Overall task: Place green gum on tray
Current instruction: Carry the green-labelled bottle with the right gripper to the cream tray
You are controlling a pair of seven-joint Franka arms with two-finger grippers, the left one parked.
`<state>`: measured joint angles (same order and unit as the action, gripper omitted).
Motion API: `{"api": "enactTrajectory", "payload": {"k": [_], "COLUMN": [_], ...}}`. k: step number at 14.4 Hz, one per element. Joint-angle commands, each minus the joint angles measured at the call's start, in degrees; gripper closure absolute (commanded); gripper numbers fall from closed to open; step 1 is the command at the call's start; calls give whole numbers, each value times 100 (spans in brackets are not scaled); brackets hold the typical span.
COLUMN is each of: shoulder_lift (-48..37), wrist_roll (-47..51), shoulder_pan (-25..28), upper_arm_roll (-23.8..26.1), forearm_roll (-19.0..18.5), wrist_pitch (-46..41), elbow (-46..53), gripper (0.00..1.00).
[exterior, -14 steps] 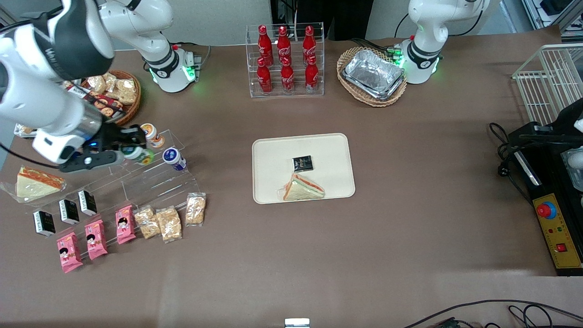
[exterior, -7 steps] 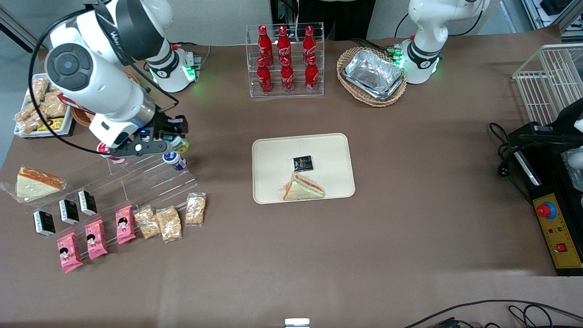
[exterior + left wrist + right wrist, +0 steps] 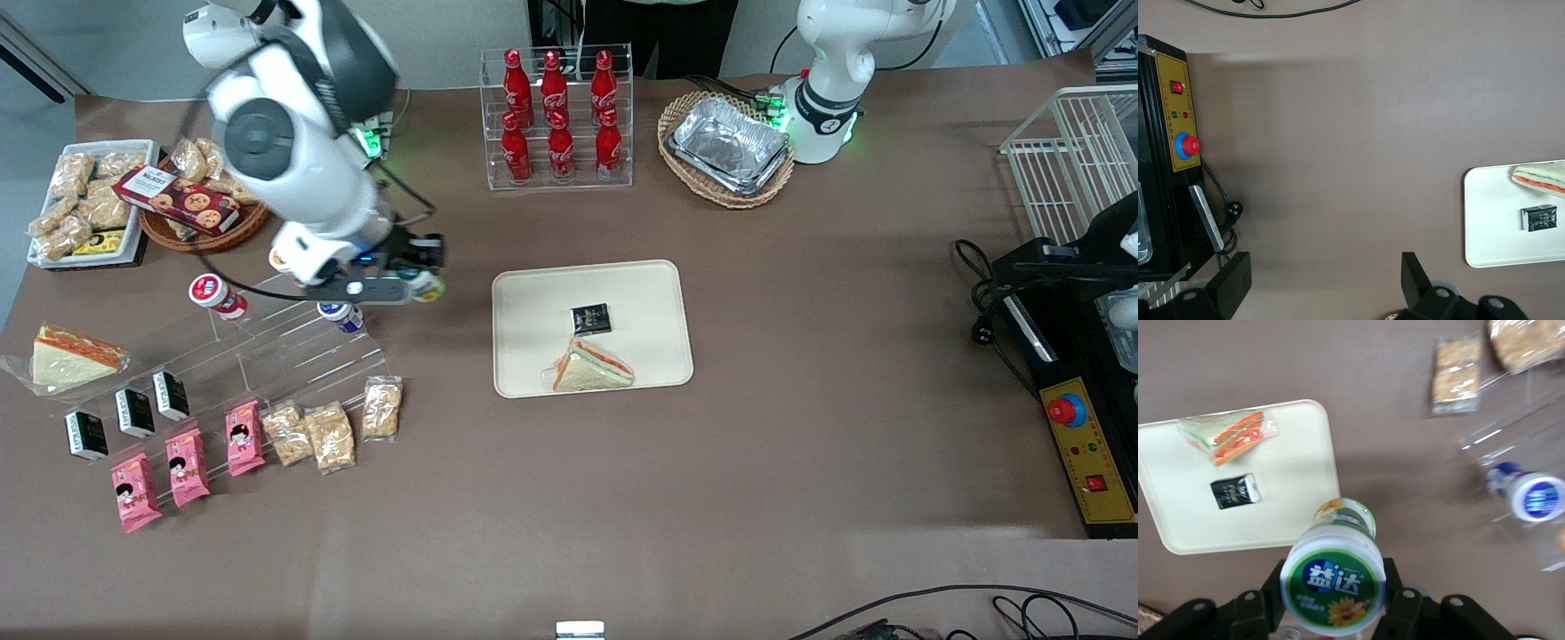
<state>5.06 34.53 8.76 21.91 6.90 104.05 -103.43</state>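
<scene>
Moved: we carried the green gum [image 3: 428, 286] off the acrylic stand [image 3: 293, 342], nearer the tray [image 3: 533, 293].
Gripper [image 3: 1335, 593]: fingers clamped on the canister.
Risk: releasing early, we'd roll it; the sandwich [image 3: 591, 366] crowds the landing.

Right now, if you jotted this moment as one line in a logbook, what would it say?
phase: carrying | gripper: shut on green gum, above table between clear stand and tray | tray holds: sandwich, black packet | placed: not yet

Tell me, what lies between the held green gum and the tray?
Only bare table: in the front view the hand holds the green gum short of the tray.
</scene>
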Motion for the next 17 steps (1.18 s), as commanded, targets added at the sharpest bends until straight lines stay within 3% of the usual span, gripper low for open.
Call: {"api": "enactTrajectory", "payload": {"k": [1,3,8,17], "shoulder_lift": [65,47,135,873], "wrist_roll": [668,932,1100,1364], "shoulder_pan": [213,415,653,1022], "upper_arm_roll": [199,208,243,235], "forearm_roll": [31,-144,-162,-171], "wrist_pitch": [1184,1888,3550,4404], "elbow": [-815,-1378,-2628,-2761], "gripper": [100,100,100,100]}}
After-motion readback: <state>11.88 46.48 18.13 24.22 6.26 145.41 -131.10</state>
